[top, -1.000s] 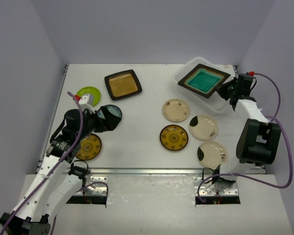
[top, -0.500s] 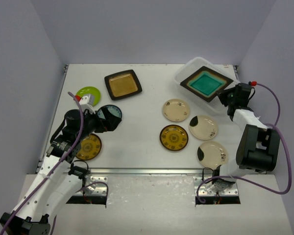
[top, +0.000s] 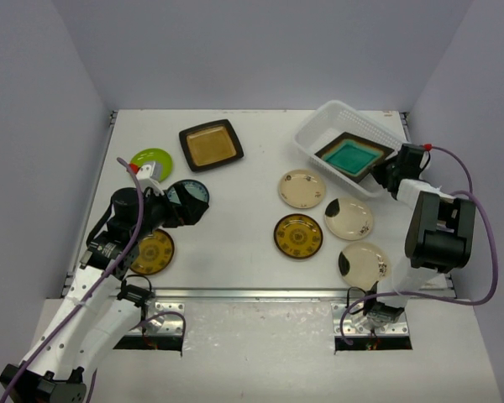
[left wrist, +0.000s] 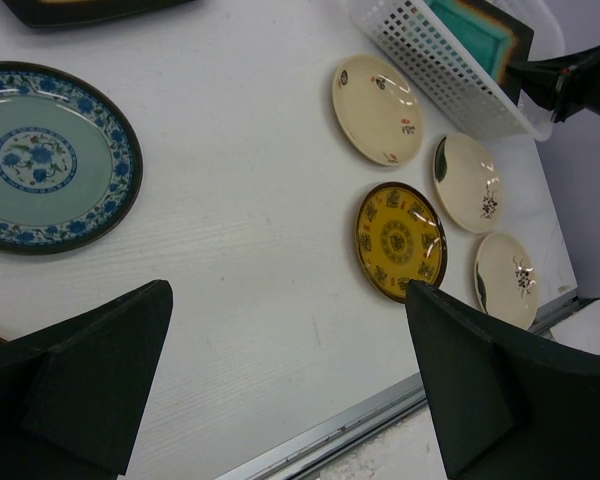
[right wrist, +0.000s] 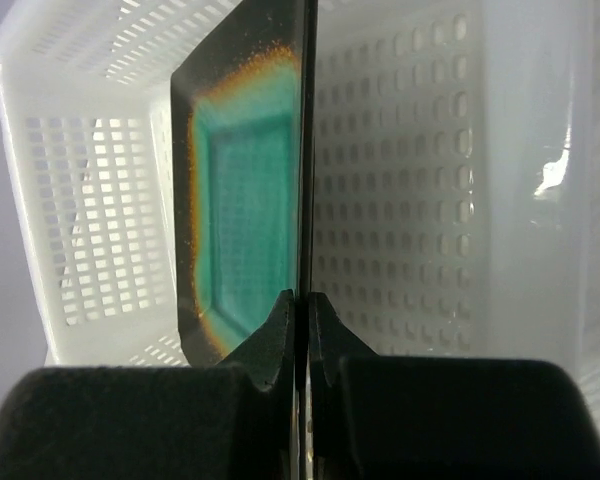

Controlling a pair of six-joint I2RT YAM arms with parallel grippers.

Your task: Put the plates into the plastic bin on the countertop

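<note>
teal plate (top: 350, 155) rests in plastic bin (top: 357, 120), right fingers (right wrist: 275, 330) clamped on its rim; left fingers (left wrist: 90, 370) apart.

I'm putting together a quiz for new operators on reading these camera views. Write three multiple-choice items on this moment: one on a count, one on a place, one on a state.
1. How many cream round plates lie on the countertop?
A) one
B) three
C) six

2. Where is the teal square plate?
A) inside the plastic bin
B) flat on the countertop
C) on top of a cream plate

3. What is the right claw doing?
A) hanging open
B) pinching the teal square plate's edge
C) gripping the bin's rim

Answers:
1 B, three cream rounds lie near the right arm.
2 A, the bin's slotted walls surround the plate.
3 B, the right wrist view shows its fingers closed on the dark rim.
</note>
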